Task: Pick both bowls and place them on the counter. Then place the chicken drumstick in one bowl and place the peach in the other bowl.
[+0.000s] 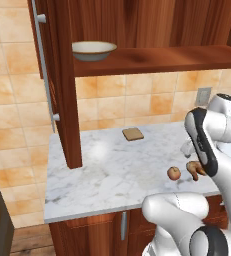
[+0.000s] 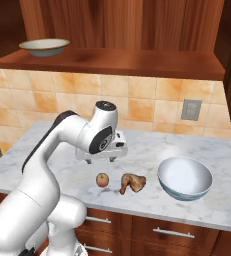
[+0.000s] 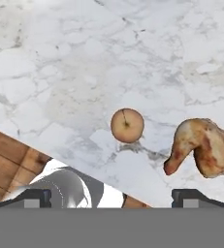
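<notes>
From the left, the tan bowl [image 1: 93, 50] waits on the shelf above the tabletop [image 1: 107, 175]; from the right, the white bowl [image 2: 184, 178] sits beside the drumstick [image 2: 132, 182]; looking down, the hand [image 3: 111, 196], wide open and empty, should lift clear of the peach [image 3: 127, 125].

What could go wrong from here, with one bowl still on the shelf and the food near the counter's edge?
The peach and chicken drumstick lie close to the counter front edge; a nudge from the open tool could roll the peach off. The tan bowl sits high on the shelf, so fetching it means a long, awkward reach.
</notes>
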Tool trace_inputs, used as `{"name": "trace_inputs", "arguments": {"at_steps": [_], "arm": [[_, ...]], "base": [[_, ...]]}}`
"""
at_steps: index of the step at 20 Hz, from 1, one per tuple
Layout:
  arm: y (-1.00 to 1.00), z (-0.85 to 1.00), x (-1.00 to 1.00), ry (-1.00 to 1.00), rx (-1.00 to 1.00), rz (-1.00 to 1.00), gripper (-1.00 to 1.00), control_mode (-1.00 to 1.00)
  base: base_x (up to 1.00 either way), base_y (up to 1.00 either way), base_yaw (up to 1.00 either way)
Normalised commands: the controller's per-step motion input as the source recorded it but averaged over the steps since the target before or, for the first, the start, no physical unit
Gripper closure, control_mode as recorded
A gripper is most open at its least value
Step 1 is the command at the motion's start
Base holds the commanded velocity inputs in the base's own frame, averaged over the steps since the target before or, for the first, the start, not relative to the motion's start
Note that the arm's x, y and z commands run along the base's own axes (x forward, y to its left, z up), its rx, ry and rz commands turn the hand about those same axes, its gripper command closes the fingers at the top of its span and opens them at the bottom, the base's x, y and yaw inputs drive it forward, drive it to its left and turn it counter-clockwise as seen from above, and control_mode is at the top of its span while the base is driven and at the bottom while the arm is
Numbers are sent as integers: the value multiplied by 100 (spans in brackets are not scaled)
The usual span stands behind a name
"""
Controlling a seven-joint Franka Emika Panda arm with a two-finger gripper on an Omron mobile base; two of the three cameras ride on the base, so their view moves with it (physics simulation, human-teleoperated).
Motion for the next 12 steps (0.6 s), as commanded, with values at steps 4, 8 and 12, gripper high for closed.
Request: {"name": "trace_inputs", "arguments": {"at_steps": [4, 8, 12], "arm": [[55, 36, -34, -1, 31, -21, -100, -100], [54, 56, -38, -7, 25, -26, -100, -100], [53, 51, -30, -4, 22, -28, -100, -100]], "base": [[0, 0, 0], [0, 0, 0], [0, 0, 0]]}}
